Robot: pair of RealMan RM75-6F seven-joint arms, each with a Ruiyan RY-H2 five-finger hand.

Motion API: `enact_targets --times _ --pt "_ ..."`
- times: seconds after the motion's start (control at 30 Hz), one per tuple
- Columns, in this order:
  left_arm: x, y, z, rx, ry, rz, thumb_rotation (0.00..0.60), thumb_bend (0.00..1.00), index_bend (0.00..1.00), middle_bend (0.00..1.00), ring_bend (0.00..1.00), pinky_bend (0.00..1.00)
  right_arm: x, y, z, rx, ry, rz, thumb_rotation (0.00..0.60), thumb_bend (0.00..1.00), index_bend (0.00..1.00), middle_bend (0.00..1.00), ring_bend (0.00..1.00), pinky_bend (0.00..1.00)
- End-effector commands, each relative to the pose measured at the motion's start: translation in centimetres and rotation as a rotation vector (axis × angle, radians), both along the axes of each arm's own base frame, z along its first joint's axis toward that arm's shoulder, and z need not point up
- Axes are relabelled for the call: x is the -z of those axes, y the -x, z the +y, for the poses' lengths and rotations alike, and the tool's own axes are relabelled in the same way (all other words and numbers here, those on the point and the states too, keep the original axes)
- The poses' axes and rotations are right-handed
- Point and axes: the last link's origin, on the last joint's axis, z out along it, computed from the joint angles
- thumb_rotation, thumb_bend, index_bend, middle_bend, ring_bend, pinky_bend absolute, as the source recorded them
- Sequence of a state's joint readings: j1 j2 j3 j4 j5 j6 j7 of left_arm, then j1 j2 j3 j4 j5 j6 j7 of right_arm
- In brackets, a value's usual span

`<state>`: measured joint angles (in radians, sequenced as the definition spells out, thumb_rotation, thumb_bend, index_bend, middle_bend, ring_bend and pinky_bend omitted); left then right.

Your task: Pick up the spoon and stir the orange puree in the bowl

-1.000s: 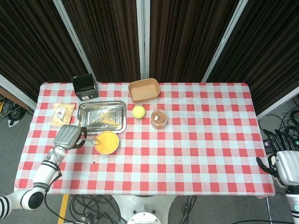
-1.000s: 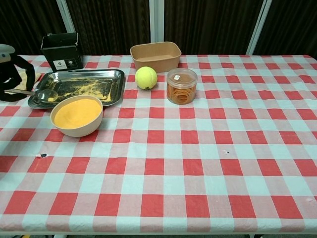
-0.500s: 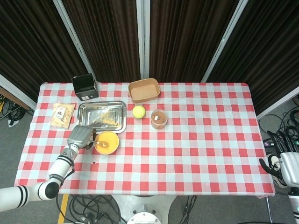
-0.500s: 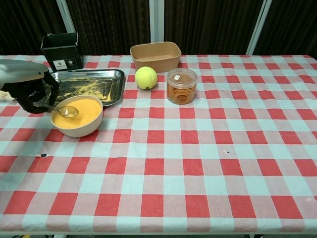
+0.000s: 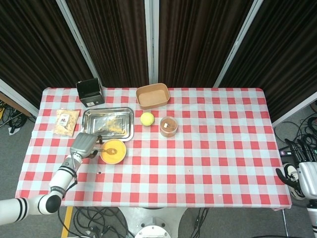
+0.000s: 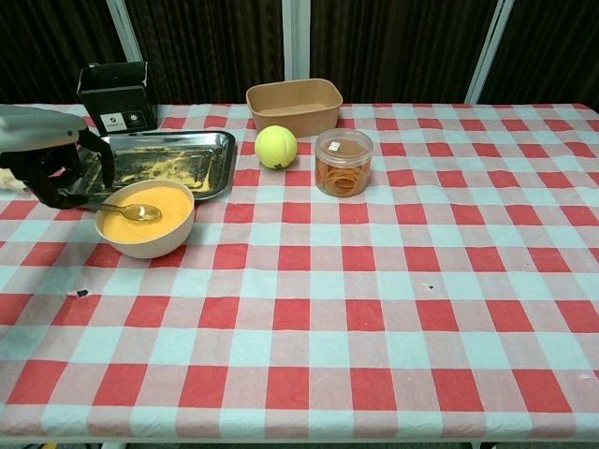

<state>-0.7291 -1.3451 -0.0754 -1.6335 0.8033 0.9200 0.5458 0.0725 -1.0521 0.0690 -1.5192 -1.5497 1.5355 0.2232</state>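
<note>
Now my left robot hand [image 6: 47,159] grips the spoon [image 6: 131,210] by its handle, just left of the bowl [image 6: 147,241]; the spoon's scoop sits in the orange puree [image 6: 154,220], near the middle of the bowl. That bowl stands on the table [image 6: 374,309] at its left side, right in front of the metal tray [image 6: 187,159]. Behind and to the right are the tennis ball [image 6: 276,147] and a clear jar [image 6: 343,162]. My right robot hand [image 5: 303,173] hangs off the table's right edge, holding nothing, fingers apart
</note>
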Motion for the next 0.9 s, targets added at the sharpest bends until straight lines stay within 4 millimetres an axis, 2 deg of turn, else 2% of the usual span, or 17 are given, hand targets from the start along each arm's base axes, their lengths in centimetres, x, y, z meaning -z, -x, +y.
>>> enact_targets --times 0.03,0.53,0.9 --pt "0.0 0.2 -0.2 0.001 0.002 0.007 0.600 0.39 0.47 0.93 0.88 0.96 -0.1 0.0 0.0 0.000 0.002 0.001 0.600 0.24 0.00 0.13 0.00 0.08" --pt "0.6 1.0 0.1 -0.028 -0.012 0.002 0.600 0.37 0.56 0.94 0.88 0.96 0.1 -0.1 0.0 0.001 -0.005 -0.003 0.600 0.24 0.00 0.13 0.00 0.08" --pt "1.0 1.1 0.2 -0.035 -0.001 -0.009 0.600 0.35 0.57 0.94 0.89 0.96 0.1 0.0 0.2 0.009 -0.003 -0.004 0.600 0.24 0.00 0.13 0.00 0.08"
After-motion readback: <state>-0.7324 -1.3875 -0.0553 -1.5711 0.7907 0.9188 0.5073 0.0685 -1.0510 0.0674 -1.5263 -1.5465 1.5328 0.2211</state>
